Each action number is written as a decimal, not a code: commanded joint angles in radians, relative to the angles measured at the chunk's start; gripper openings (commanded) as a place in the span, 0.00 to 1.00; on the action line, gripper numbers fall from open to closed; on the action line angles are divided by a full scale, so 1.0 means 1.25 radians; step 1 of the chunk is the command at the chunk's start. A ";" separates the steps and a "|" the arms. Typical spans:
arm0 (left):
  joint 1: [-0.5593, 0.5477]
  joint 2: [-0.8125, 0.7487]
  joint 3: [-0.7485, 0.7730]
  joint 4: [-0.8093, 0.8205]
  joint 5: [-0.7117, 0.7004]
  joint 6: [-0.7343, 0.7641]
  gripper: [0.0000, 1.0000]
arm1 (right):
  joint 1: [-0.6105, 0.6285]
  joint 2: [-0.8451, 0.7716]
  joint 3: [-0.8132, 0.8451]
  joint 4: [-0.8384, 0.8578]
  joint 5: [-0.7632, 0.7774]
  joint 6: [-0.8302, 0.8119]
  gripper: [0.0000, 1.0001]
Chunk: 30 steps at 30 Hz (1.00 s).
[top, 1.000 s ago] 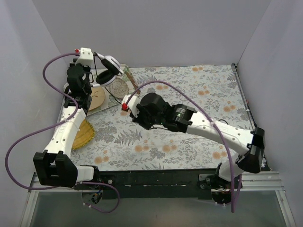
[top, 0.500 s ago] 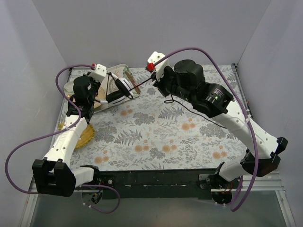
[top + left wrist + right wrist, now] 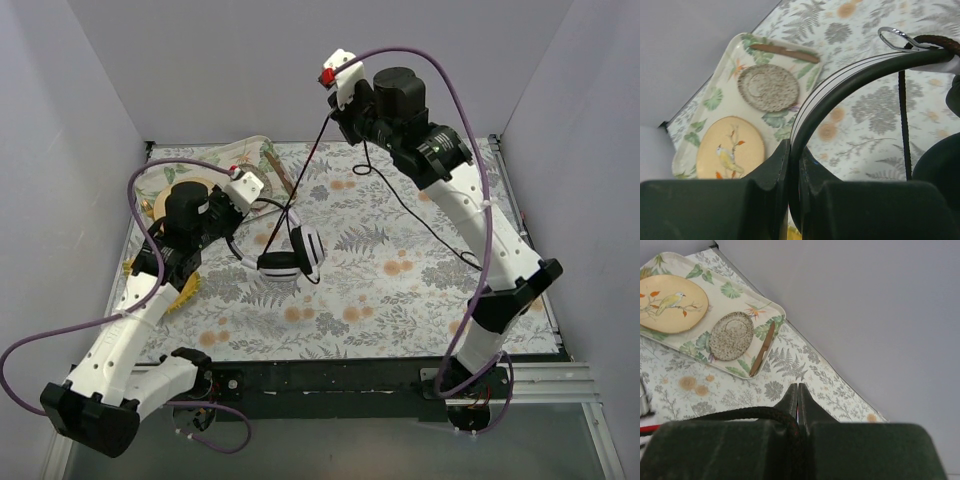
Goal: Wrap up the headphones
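**Top external view:** The left hand (image 3: 235,212) holds the headphones (image 3: 298,255) by the thin headband. The white-and-black ear cups hang over the left centre of the flower-patterned tabletop (image 3: 420,290); whether they touch the cloth cannot be told. The right hand (image 3: 338,118) is raised high near the back wall. From it the thin black cable (image 3: 300,180) runs in a taut slant down to the ear cups. A slack length of the same cable trails over the tabletop to the right. The left arm partly covers a leaf-printed tray (image 3: 255,142) at the far-left corner.

**Left wrist view:** The left hand (image 3: 794,165) has its fingers drawn narrow, clamped on the headphones' (image 3: 850,80) black-and-white headband, which arches up and to the right. A strand of cable (image 3: 903,120) hangs straight down from the band beside a dark ear cup. Beyond, the tray (image 3: 715,100) carries a grey round coaster (image 3: 767,87), a yellow bird-painted plate (image 3: 730,152) and a brown stick (image 3: 785,51).

**Right wrist view:** The right hand (image 3: 798,405) has its fingers pinched together, with the braided black cable (image 3: 755,414) running into them from the left. Below lies the tray (image 3: 735,290) with the bird plate (image 3: 670,302), the coaster (image 3: 731,336) and the stick (image 3: 762,356). The headphones' cups are outside this view.
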State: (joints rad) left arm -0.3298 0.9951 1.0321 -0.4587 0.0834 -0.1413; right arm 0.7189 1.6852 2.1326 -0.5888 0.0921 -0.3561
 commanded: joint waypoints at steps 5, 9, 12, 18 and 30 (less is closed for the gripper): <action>-0.014 -0.090 0.073 -0.098 0.127 -0.088 0.00 | -0.136 0.104 0.058 0.099 -0.135 0.082 0.01; -0.014 -0.101 0.092 -0.110 0.172 -0.126 0.00 | -0.190 0.072 -0.103 0.179 -0.225 0.139 0.01; -0.014 -0.108 0.124 -0.151 0.256 -0.132 0.00 | -0.218 0.078 -0.133 0.201 -0.292 0.169 0.01; -0.014 -0.070 0.271 -0.137 0.372 -0.314 0.00 | -0.194 0.123 -0.239 0.228 -0.463 0.172 0.07; 0.050 0.065 0.641 -0.091 0.256 -0.589 0.00 | -0.059 0.053 -0.722 0.698 -0.563 0.271 0.43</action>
State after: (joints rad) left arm -0.2989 1.0592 1.7393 -0.6388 0.4633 -0.7086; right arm 0.6239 1.8038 1.2903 0.0071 -0.5449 -0.0856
